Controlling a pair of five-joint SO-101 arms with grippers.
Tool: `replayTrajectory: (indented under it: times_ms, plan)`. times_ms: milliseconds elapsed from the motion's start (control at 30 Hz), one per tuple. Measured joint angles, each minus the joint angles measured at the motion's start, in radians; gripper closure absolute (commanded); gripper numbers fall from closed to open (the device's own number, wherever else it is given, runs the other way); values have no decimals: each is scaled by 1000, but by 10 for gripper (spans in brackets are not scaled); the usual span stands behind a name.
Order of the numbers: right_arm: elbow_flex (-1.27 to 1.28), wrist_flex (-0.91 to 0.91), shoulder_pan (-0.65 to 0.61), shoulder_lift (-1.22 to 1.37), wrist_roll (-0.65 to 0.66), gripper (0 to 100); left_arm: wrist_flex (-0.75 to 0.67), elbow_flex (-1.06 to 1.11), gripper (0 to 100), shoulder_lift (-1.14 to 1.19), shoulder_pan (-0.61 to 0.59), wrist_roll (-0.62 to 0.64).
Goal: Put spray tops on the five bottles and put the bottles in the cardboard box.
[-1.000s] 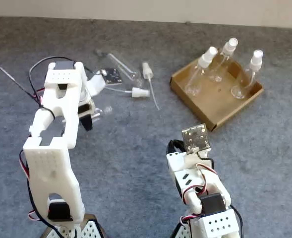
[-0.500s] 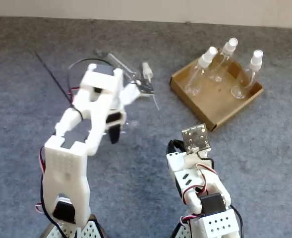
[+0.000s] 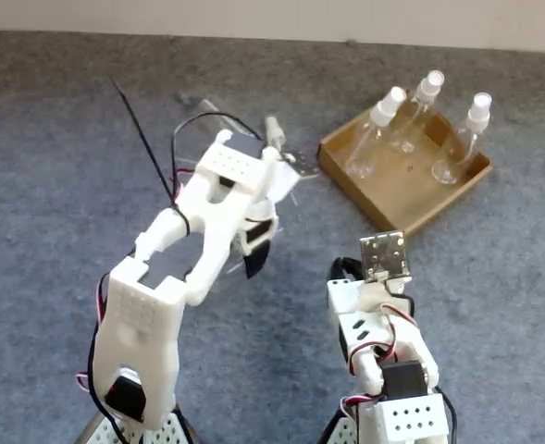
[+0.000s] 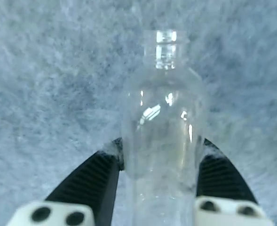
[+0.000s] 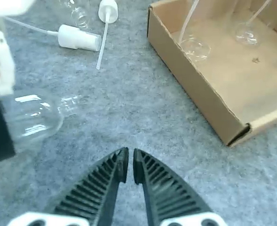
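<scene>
The uncapped bottle (image 4: 162, 122) lies level in the left gripper (image 4: 162, 147), which is clamped across its body. It is held over the grey table (image 3: 494, 305), between the loose spray tops and the right gripper.

Hazard: the wall is smooth, round and clear. The bottle may rotate or slip out when a top is pressed on. Excess clamping force could dent it.

The neck is open and ridged, and the body is empty with bright glints.

One spray top (image 5: 79, 37) and a second spray top (image 5: 107, 9) lie beyond it, dip tubes attached. The right gripper (image 5: 130, 157) is closed on nothing. Three capped bottles (image 3: 374, 134) stand in the cardboard box (image 3: 353, 196).
</scene>
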Motion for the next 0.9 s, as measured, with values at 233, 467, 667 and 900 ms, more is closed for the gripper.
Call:
replayTrajectory:
  times_ms: [233, 467, 667, 900]
  plan:
    - [0, 0, 3, 0, 0, 974, -49, 0, 925, 0, 41, 126]
    - [0, 0, 3, 0, 0, 974, -61, 0, 819, 0, 41, 178]
    - [0, 0, 3, 0, 0, 974, -64, -37, 804, 0, 35, 178]
    - [0, 0, 3, 0, 0, 974, 20, -227, 800, 0, 37, 181]
